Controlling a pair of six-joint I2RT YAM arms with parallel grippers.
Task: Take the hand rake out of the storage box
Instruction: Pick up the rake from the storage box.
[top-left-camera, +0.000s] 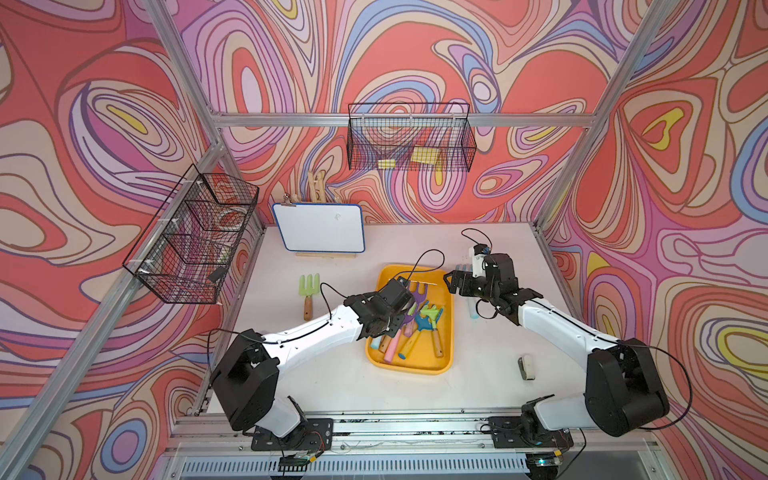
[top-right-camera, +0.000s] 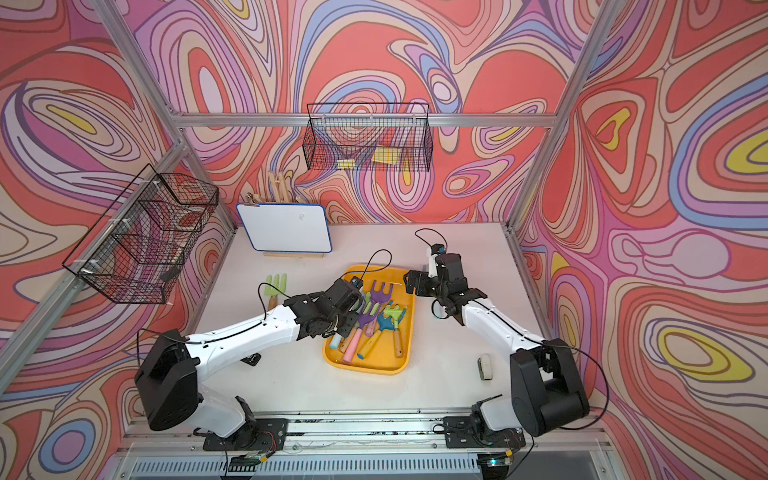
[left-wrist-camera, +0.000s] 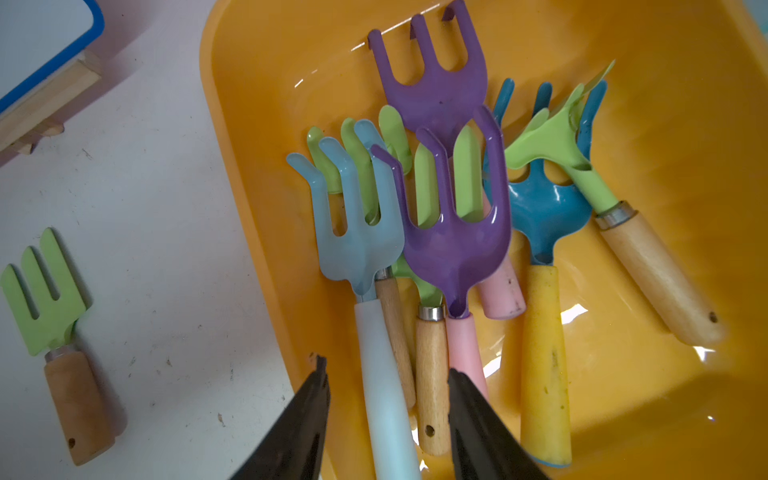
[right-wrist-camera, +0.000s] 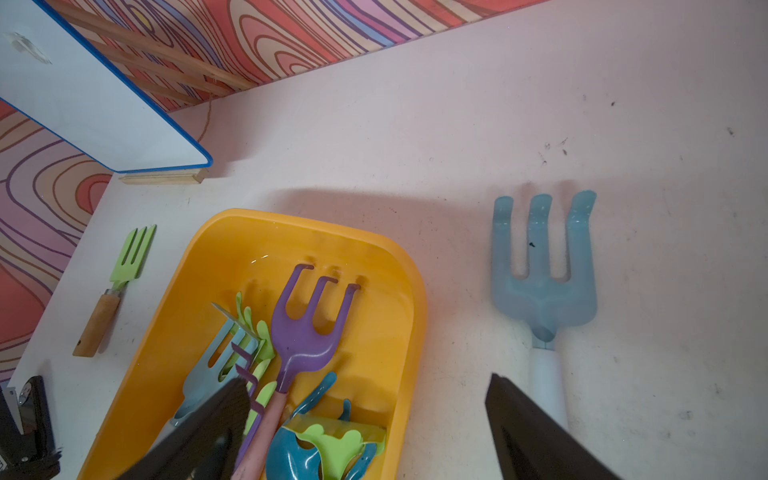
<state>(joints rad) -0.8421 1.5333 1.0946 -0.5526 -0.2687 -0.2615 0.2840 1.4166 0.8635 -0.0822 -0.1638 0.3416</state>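
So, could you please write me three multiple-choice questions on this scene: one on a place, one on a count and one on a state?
1. Where does the lone green-headed hand rake with the wooden handle lie, relative to the shallow yellow-orange plastic storage box?
A. inside it, under the others
B. leaning upright against it
C. flat on the white table, outside it

2. How many purple rake heads are in the storage box?
A. one
B. two
C. four

3. How is the right pincer?
A. open, holding nothing
B. shut on a rake
C. shut and empty

Answers:
1 C: it rests on bare tabletop, clear of the box's rim.
2 B: the left wrist view shows two, one partly over the other.
3 A: its fingers stand wide apart with nothing between them.
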